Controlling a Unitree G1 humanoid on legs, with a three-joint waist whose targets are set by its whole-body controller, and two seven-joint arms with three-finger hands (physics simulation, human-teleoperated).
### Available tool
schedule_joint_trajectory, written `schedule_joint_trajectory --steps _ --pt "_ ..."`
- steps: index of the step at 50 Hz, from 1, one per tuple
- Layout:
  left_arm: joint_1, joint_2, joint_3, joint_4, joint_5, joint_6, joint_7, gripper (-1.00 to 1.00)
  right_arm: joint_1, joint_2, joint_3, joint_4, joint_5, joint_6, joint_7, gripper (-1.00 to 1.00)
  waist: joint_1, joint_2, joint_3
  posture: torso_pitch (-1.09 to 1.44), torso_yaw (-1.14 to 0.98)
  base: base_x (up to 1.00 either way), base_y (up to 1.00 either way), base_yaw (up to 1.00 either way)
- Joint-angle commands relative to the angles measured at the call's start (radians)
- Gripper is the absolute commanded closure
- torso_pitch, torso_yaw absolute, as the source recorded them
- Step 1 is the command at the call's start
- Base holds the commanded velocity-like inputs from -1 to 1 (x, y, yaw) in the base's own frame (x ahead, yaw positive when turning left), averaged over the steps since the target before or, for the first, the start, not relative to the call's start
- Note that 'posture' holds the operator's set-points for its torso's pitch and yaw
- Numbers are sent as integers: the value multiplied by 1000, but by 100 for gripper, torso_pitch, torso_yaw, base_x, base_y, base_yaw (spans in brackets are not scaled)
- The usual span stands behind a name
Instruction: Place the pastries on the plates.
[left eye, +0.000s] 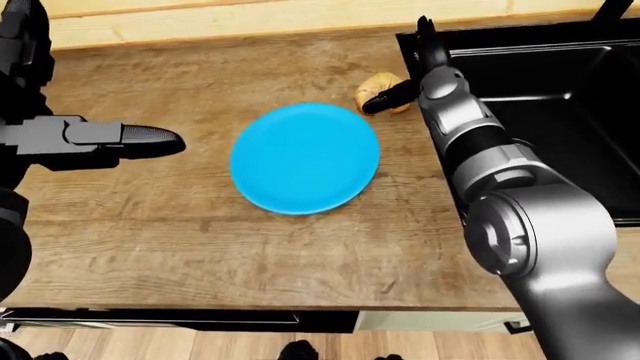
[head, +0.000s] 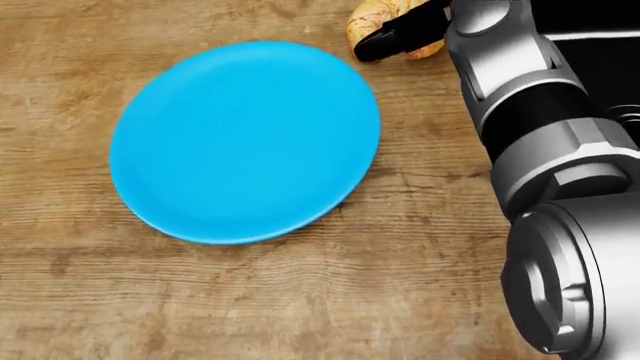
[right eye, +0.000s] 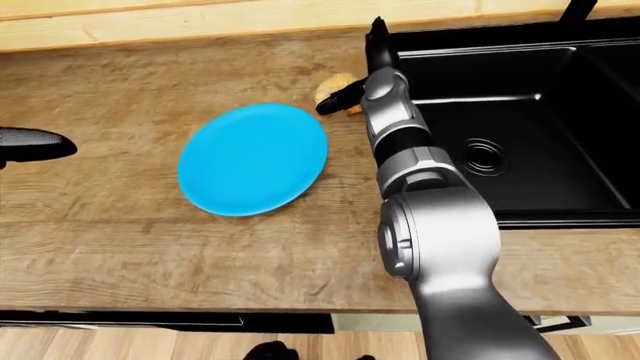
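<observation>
Pastry on counter, upper centre of left-eye view, just beside blue plate; plate bare. Right hand touching pastry, grip indeterminate. Left hand released, mid-left. Placement pending.

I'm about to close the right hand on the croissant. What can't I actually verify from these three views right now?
- Right hand grip: black fingers cover part of the croissant in every view; contact or closure unclear.
- Croissant: cut by the top edge in the head view; mostly hidden by the hand in the right-eye view.
- Left hand: only partly shows, the rest cut off by the left edge of the eye views.
- Only one blue plate is in view; any others lie outside the frames.
</observation>
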Motion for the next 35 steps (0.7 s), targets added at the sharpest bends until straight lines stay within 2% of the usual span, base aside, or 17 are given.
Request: schedule_joint_trajectory --steps 1,27,30,35 --pt "-17 17 21 -8 11 -29 5 -100 -43 -10 -1 -43 -4 -22 -19 -100 0 1 -37 25 25 0 0 0" --pt "-10 34 37 -13 10 -21 -5 -100 -16 -16 1 -40 -34 10 -66 -100 7 3 -42 25 25 0 0 0" --pt "-8 37 44 -15 2 -20 -3 -100 -14 -16 6 -40 -44 7 -65 -65 6 3 -42 25 25 0 0 0" --pt "4 46 54 -17 -4 -23 -2 -100 -6 -13 6 -39 -53 7 -65 -40 5 5 -42 25 25 0 0 0"
